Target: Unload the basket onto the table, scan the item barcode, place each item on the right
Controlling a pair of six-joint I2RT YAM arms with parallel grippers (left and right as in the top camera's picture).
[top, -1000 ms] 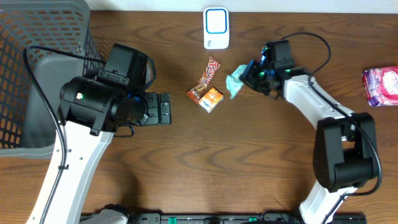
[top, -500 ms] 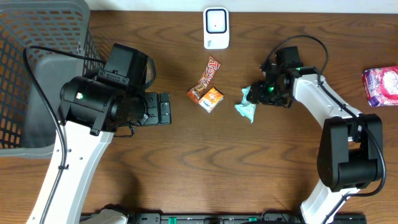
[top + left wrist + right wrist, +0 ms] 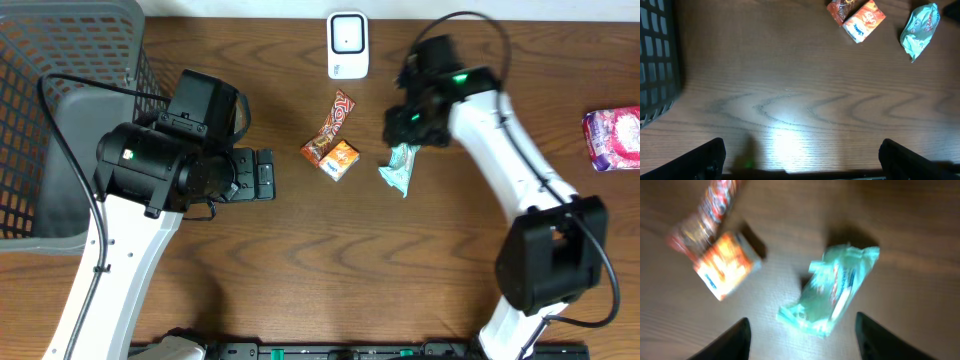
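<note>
Teal packet [image 3: 832,292] flat on table [image 3: 920,240], just under right gripper [image 3: 801,319], jaws spread.

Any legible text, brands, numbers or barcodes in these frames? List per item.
Nothing reads cleanly.
candy bar wrapper: large pale lettering, too small to make out.
orange box: printed design, blurred, unreadable.
teal packet: red and blue print, motion-blurred, unreadable.
pink pack: print too small.
white device: no legible marks.
No barcode is visible.
</note>
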